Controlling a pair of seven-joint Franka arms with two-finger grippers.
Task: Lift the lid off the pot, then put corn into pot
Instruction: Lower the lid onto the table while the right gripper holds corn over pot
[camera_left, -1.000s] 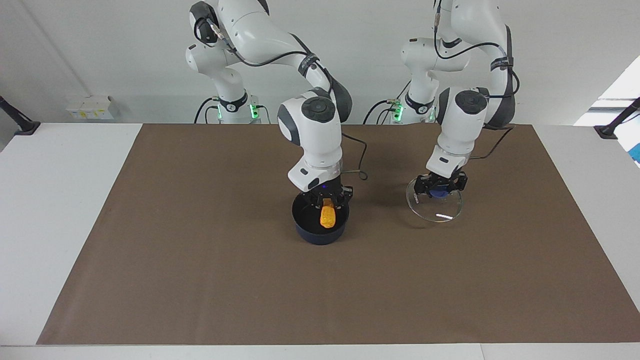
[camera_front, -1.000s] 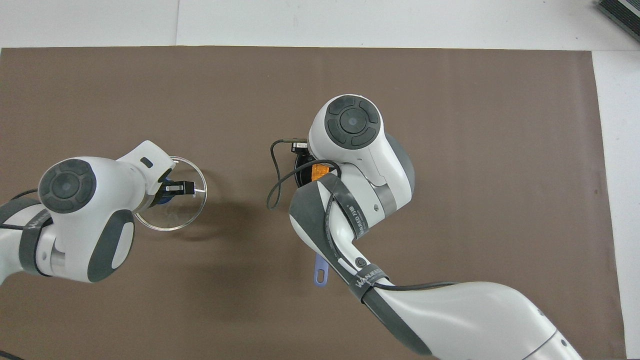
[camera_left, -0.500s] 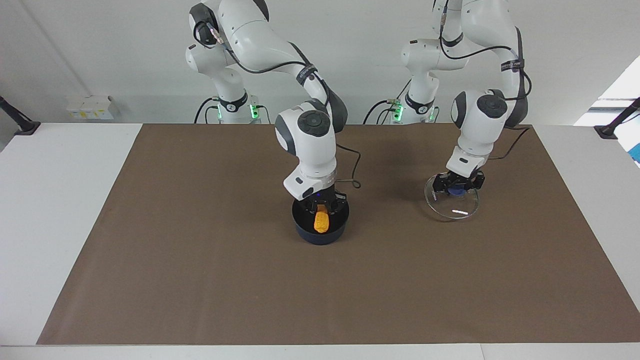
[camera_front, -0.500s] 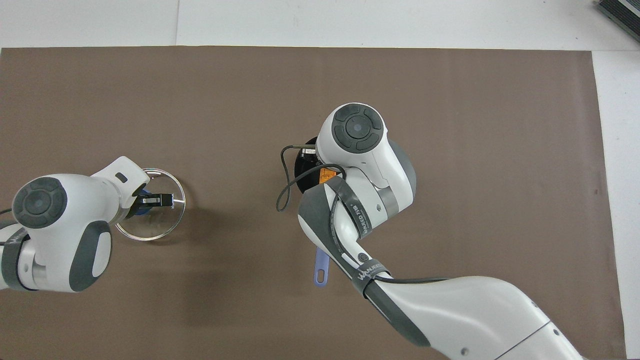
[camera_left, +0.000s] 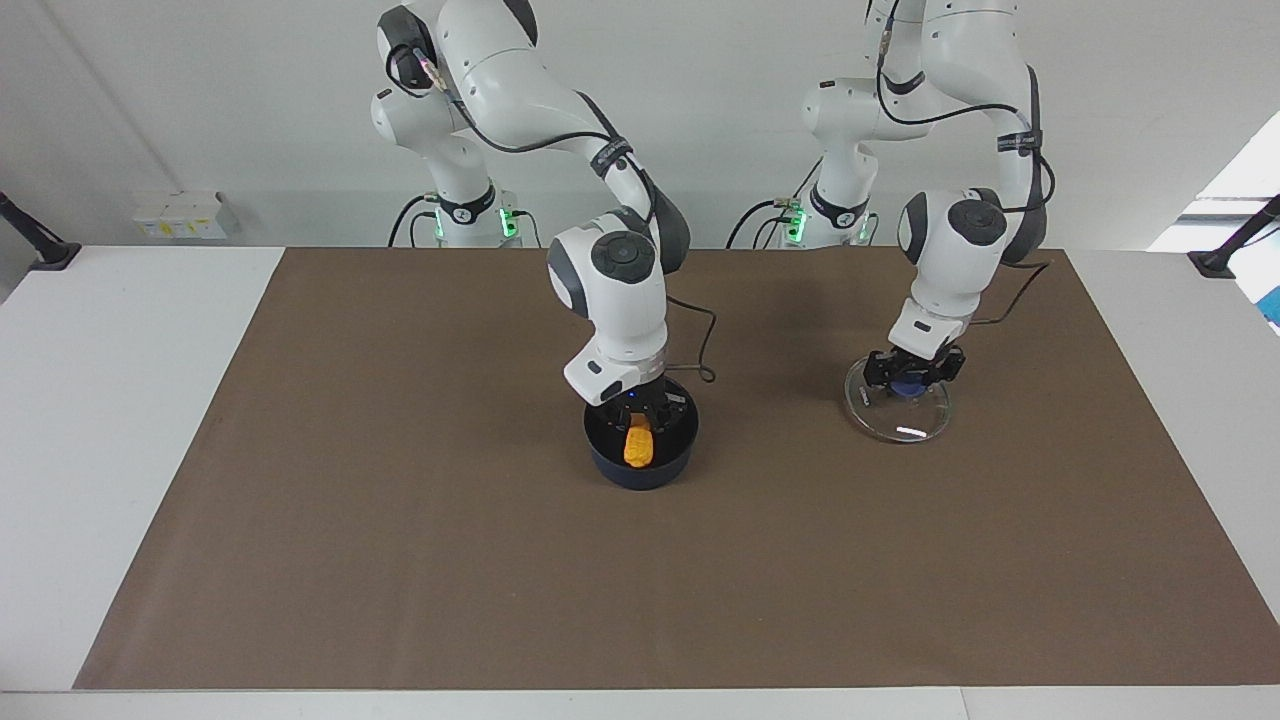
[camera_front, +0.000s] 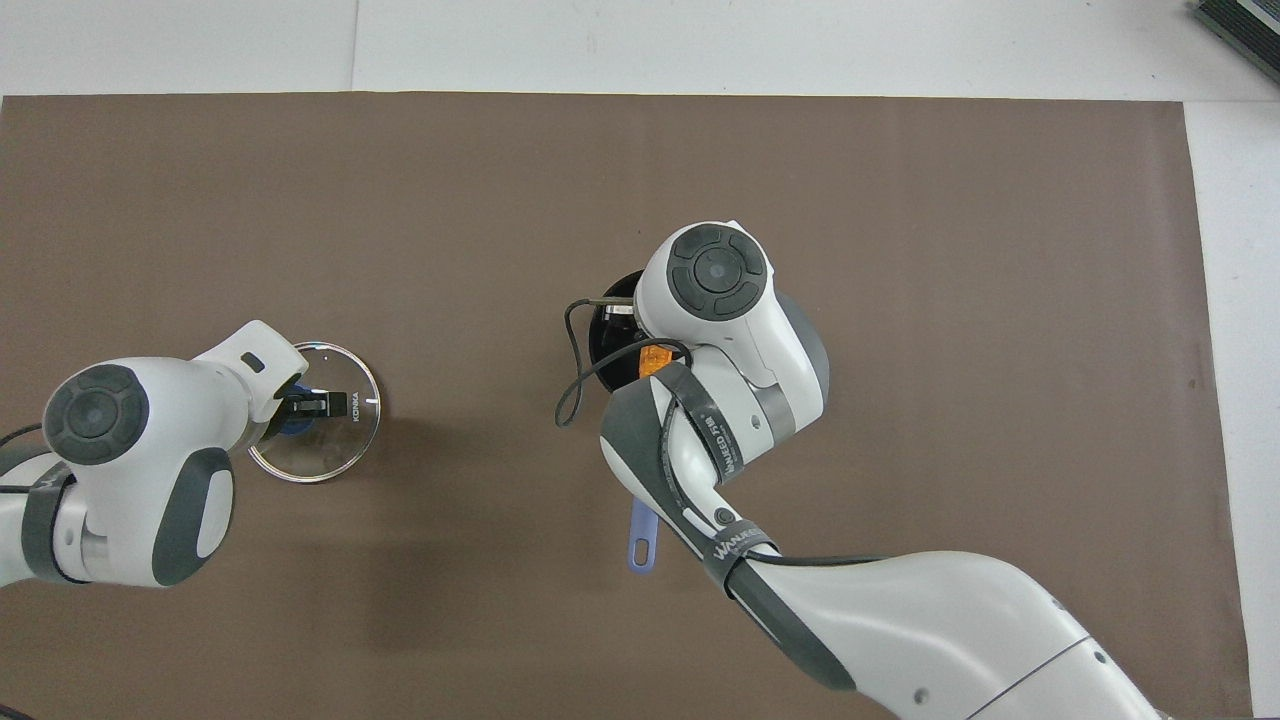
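Corn (camera_left: 638, 446) hangs inside the pot (camera_left: 641, 447) in the facing view, clenched at its upper end by the right end effector (camera_left: 640, 411), which reaches down past the rim. The pot sits near the middle of the surface (camera_left: 400, 560). Toward the left arm's edge, the left end effector (camera_left: 914, 372) is opening around the knob of the lid (camera_left: 897, 410), which lies low, flat on the mat or just above it; I cannot tell which. Judging from this, a release with the cob tilted could leave it leaning on the rim or tip it out, and pulling up with fingers close to the wall could drag the pot. A lid let go while not quite down could slide.

Compared with a second ago, the corn is deeper in the pot, and the lid has travelled toward the left arm's edge and dropped lower.

From overhead, the right arm covers most of the pot (camera_front: 607, 335); only a sliver of corn (camera_front: 655, 360) shows, and the handle points toward the robots' edge. The lid (camera_front: 318, 440) sits under the left end effector (camera_front: 315, 406), which is opening around the knob. Here too the lid has shifted outward since the earlier frame.
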